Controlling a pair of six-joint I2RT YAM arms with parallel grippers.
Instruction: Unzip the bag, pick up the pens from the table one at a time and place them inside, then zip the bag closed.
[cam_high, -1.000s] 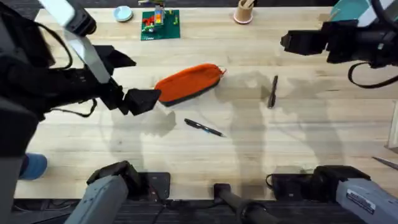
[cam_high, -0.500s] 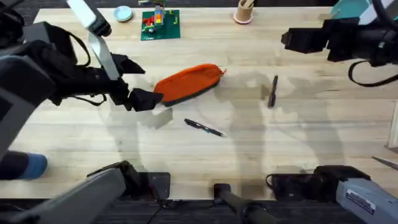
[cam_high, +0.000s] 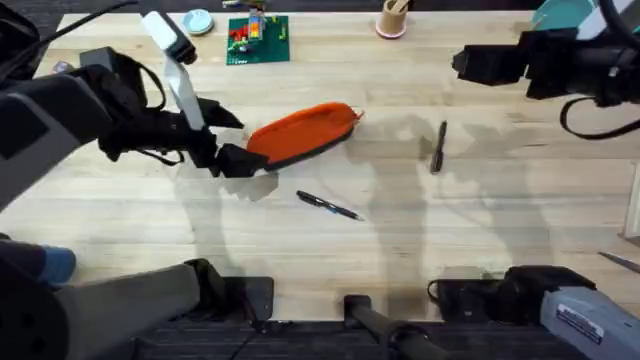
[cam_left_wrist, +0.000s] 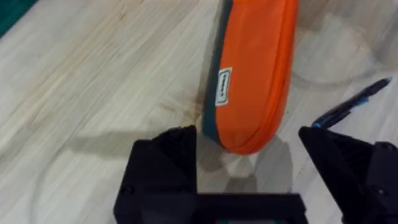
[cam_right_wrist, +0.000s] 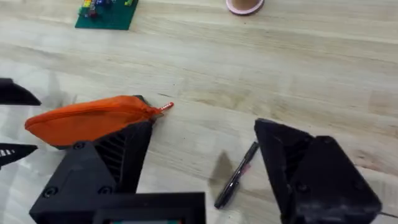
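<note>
Lying on the table (cam_high: 500, 220), slightly left of its middle, the bag (cam_high: 300, 134) is seen as a long orange pouch with a dark lower edge, set at a slant with its far end raised toward the right. Its zipper run appears closed, an orange pull (cam_right_wrist: 164, 107) sticking out at the far end, and nothing is seen inside it. A small white label (cam_left_wrist: 222, 86) is sewn on the orange fabric beside the dark strip. The left gripper (cam_high: 236, 160) is held spread at the bag's near left end, and in the left wrist view the rounded orange tip sits between the two black fingers (cam_left_wrist: 163, 171) without being pinched. One pen (cam_high: 329, 205) is laid on the wood just in front of the bag, apart from it. The other pen (cam_high: 439, 146) is placed well to the right of the bag, lying roughly front to back. The right gripper (cam_high: 470, 64) is held above the table's far right, its fingers (cam_right_wrist: 314, 171) seen spread wide in its wrist view and holding nothing.
</note>
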